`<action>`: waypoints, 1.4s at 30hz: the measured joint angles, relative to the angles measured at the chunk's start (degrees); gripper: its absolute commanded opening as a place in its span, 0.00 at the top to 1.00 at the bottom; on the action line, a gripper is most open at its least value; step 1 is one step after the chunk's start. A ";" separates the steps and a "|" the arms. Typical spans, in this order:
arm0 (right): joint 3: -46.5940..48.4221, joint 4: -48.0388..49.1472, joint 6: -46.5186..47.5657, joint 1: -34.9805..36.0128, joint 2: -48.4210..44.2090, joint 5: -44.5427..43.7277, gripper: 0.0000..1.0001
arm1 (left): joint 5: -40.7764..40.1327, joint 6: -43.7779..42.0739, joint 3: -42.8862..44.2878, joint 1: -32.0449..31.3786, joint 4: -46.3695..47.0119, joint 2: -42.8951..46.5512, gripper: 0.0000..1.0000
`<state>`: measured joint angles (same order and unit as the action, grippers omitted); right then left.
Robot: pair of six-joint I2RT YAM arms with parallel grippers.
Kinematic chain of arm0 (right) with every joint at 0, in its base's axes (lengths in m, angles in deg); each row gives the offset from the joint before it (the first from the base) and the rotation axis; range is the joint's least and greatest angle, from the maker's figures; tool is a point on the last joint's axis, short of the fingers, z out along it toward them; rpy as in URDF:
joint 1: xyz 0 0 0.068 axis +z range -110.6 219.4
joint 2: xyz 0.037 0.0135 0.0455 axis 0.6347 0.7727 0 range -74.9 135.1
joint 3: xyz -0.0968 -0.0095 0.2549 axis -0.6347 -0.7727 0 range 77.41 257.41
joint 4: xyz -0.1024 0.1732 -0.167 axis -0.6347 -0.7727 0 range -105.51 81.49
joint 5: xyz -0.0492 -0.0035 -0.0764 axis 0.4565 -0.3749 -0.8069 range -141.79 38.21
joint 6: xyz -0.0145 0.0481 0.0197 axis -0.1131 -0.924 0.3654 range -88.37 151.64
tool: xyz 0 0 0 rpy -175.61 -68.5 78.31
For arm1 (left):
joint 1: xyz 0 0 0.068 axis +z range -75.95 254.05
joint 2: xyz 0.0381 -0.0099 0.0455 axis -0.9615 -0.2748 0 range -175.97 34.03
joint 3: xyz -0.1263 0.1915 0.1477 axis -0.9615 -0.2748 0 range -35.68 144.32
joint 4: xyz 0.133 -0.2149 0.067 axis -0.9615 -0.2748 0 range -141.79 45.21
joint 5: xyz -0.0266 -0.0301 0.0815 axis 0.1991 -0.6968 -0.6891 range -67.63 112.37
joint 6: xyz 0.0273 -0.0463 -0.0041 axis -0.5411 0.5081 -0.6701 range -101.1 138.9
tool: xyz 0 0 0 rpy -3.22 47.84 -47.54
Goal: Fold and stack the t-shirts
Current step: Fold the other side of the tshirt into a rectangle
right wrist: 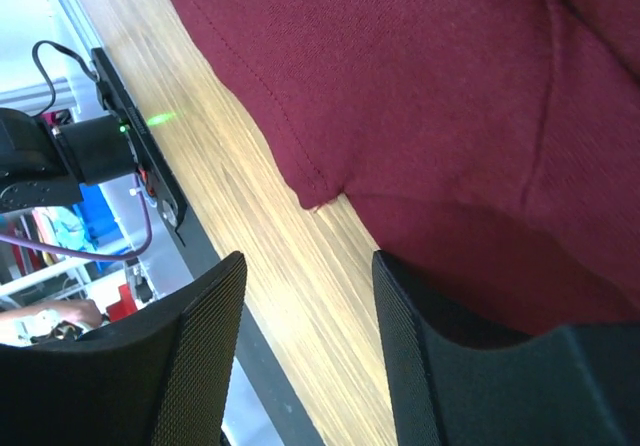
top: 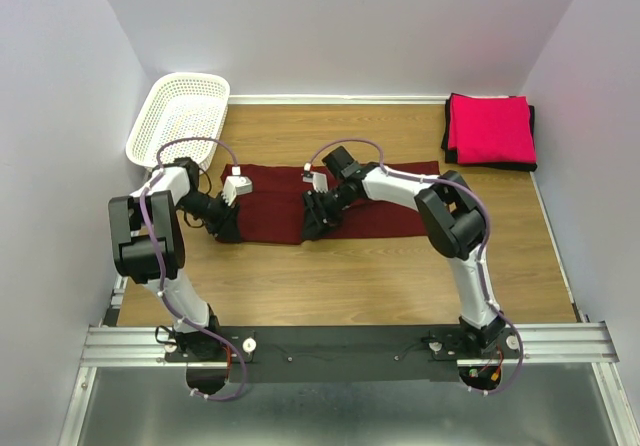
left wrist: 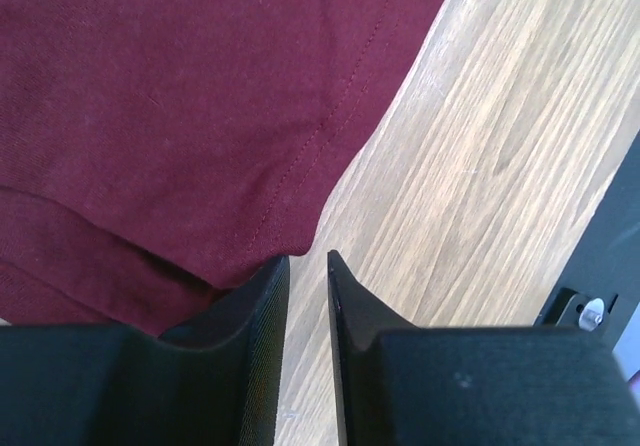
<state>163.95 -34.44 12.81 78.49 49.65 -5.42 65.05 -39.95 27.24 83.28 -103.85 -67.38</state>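
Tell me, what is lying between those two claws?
The dark maroon t-shirt, flat on the table; the overhead view shows it between left gripper and right gripper.

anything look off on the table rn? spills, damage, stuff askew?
Nothing stands out. The maroon t-shirt lies flat mid-table. The pink-red t-shirt sits folded on a black one at the far right corner, and the white basket is at the far left. No spills or damage visible.

Plain white walls (top: 350, 26) on three sides; wood-grain table (top: 350, 276); metal rail (top: 560, 342) along near edge.
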 measured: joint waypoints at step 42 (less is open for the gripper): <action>2.49 6.19 -8.63 1.90 1.22 -0.48 0.99 | 0.96 -1.01 6.62 0.00 -4.48 -1.51 1.00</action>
<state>166.44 -28.26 4.17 80.39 50.88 -5.90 66.01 -40.95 33.86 83.28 -108.34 -68.89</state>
